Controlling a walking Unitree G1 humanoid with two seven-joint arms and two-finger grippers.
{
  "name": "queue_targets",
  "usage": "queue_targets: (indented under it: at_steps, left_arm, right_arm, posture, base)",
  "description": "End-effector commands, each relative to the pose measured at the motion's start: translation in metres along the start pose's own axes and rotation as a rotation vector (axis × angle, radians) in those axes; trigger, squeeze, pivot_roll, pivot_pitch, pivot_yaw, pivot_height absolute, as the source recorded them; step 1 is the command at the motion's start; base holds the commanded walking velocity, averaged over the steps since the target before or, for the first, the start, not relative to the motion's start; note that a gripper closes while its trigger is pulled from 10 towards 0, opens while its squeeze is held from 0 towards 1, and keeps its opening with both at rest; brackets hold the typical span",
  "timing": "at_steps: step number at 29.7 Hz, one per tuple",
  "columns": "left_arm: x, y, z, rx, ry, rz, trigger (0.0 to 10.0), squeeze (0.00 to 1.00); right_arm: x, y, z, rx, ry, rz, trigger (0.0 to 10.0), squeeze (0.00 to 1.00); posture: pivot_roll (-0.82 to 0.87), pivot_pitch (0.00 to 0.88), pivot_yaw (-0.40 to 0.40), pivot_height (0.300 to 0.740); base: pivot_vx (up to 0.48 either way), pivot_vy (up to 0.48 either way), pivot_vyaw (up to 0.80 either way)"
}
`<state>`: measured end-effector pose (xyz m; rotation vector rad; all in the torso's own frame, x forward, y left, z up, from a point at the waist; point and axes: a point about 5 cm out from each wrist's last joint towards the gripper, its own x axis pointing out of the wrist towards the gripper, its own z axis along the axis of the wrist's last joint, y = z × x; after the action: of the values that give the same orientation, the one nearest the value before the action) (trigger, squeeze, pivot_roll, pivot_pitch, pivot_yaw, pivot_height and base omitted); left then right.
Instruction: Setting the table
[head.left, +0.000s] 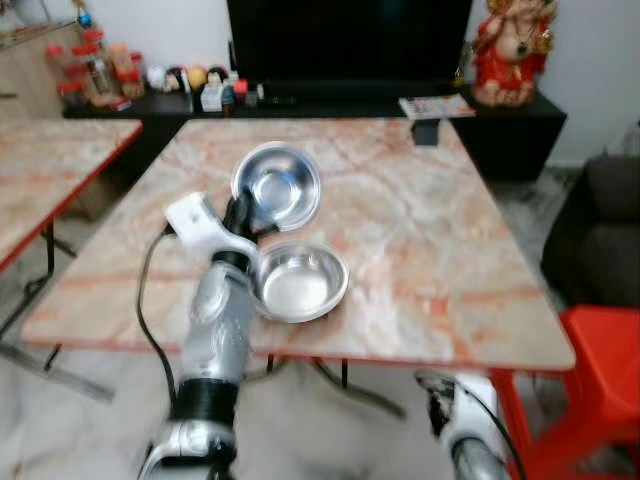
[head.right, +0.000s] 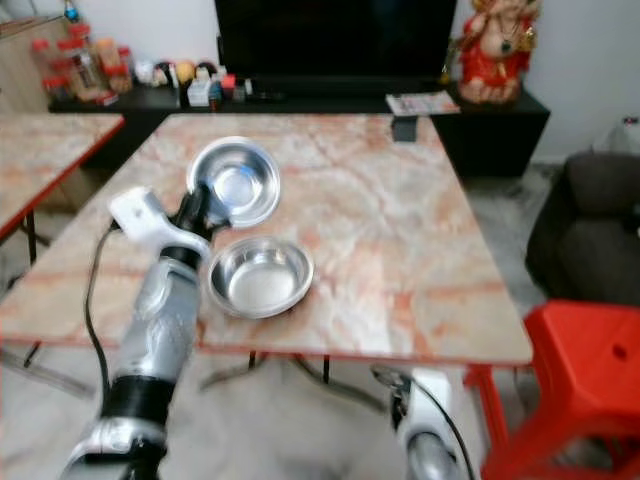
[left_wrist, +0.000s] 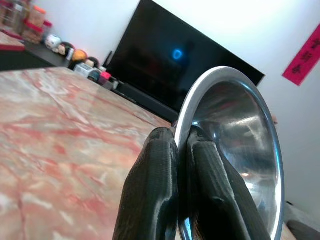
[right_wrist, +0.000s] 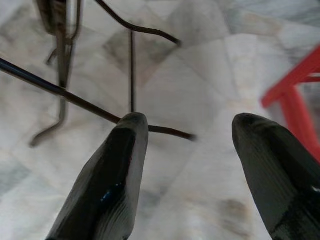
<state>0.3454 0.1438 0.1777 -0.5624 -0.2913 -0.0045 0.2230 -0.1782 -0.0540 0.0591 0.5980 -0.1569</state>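
Left jaws (head.left: 243, 212) pinch tilted steel bowl (head.left: 278, 185) by its rim above desk (head.left: 430, 250); second bowl (head.left: 300, 282) just beside them already down; right jaws (right_wrist: 187, 150) spread, idle.

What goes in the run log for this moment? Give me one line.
left hand: shut on rim of tilted steel bowl, lifted | second steel bowl: upright on marble table near front edge | right hand: open, idle below table

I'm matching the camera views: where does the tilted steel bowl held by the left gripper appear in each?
Left eye: tilted shiny steel bowl left of centre, behind the flat steel bowl.
Right eye: upper left.
Left wrist: rim pinched between the black fingers.
Right wrist: floor, no bowl.
Shared landmark: black TV.
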Motion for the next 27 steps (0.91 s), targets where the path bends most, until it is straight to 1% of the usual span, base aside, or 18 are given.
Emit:
queue_targets:
  at_steps: [1,7,9,10,12,13,14,15,16,17,18,19,20,21,24,27]
  left_arm:
    - [0.000,-0.012,-0.004,-0.013,0.020,-0.041,10.0,0.00]
    - [-0.007,-0.002,-0.011,-0.030,0.097,-0.053,10.0,0.00]
    - [-0.010,0.006,-0.015,-0.005,0.144,-0.048,10.0,0.00]
    - [-0.012,0.012,-0.015,0.017,0.162,-0.037,10.0,0.00]
    - [-0.013,0.016,-0.016,0.029,0.186,-0.030,10.0,0.00]
    - [-0.013,0.020,-0.017,0.026,0.224,-0.029,10.0,0.00]
    - [-0.013,0.021,-0.020,0.056,0.263,-0.036,10.0,0.00]
    - [-0.013,0.021,-0.021,0.065,0.272,-0.038,10.0,0.00]
    - [-0.013,0.020,-0.020,0.065,0.272,-0.047,10.0,0.00]
    - [-0.013,0.017,-0.022,0.037,0.299,-0.069,10.0,0.00]
    - [-0.013,0.016,-0.024,0.028,0.317,-0.079,10.0,0.00]
    - [-0.012,0.009,-0.027,0.057,0.348,-0.132,10.0,0.00]
    - [-0.012,0.007,-0.028,0.061,0.354,-0.152,10.0,0.00]
    - [-0.011,0.000,-0.032,0.047,0.392,-0.183,10.0,0.00]
    - [-0.007,-0.009,-0.037,0.040,0.443,-0.221,10.0,0.00]
    - [-0.004,-0.014,-0.041,0.073,0.486,-0.243,10.0,0.00]
  right_arm:
    - [-0.001,-0.009,-0.002,-0.008,0.010,-0.022,10.0,0.00]
    - [-0.002,-0.007,-0.004,-0.007,0.015,-0.019,10.0,0.00]
    - [-0.002,-0.006,-0.006,-0.006,0.017,-0.017,10.0,0.00]
    - [-0.003,-0.005,-0.007,-0.007,0.021,-0.015,10.0,0.00]
    - [-0.003,-0.005,-0.008,-0.007,0.023,-0.014,10.0,0.00]
    - [-0.004,-0.005,-0.009,-0.007,0.027,-0.013,10.0,0.00]
    - [-0.004,-0.005,-0.010,-0.007,0.028,-0.013,10.0,0.00]
    - [-0.004,-0.004,-0.010,-0.006,0.028,-0.013,10.0,0.00]
    - [-0.005,-0.004,-0.010,-0.006,0.029,-0.013,10.0,0.00]
    - [-0.005,-0.004,-0.011,-0.005,0.031,-0.013,10.0,0.00]
    - [-0.005,-0.003,-0.011,-0.005,0.031,-0.013,10.0,0.00]
    - [-0.005,-0.003,-0.011,-0.003,0.033,-0.013,10.0,0.00]
    - [-0.005,-0.002,-0.011,-0.002,0.033,-0.013,10.0,0.00]
    - [-0.005,-0.002,-0.011,-0.001,0.033,-0.013,10.0,0.00]
    - [-0.004,-0.001,-0.010,0.002,0.031,-0.012,10.0,0.00]
    - [-0.004,0.000,-0.009,0.007,0.028,-0.014,10.0,0.00]
  posture:
    - [-0.02,0.000,0.028,0.740]
    - [-0.01,0.000,0.031,0.740]
    - [-0.01,0.000,0.031,0.740]
    - [-0.01,0.000,0.031,0.740]
    - [-0.01,0.000,0.031,0.740]
    - [-0.01,0.000,0.032,0.740]
    - [-0.01,0.000,0.035,0.740]
    - [-0.01,0.000,0.035,0.740]
    - [-0.01,0.000,0.037,0.740]
    - [-0.01,0.000,0.042,0.740]
    - [-0.01,0.000,0.042,0.740]
    - [-0.01,0.000,0.045,0.740]
    - [-0.01,0.000,0.046,0.740]
    - [-0.01,0.000,0.050,0.740]
    - [-0.02,0.000,0.058,0.740]
    - [-0.02,0.000,0.066,0.740]
  base:
    - [0.000,0.000,0.00]
    - [0.000,0.000,0.00]
    - [0.000,0.000,0.00]
    - [0.000,0.000,0.00]
    - [0.000,0.000,0.00]
    - [0.000,0.000,0.00]
    - [0.000,0.000,0.00]
    - [0.000,0.000,0.00]
    - [0.000,0.000,0.00]
    - [0.000,0.000,0.00]
    - [0.000,0.000,0.00]
    - [0.000,0.000,0.00]
    - [0.000,0.000,0.00]
    - [0.000,0.000,0.00]
    - [0.000,0.000,0.00]
    - [0.000,0.000,0.00]
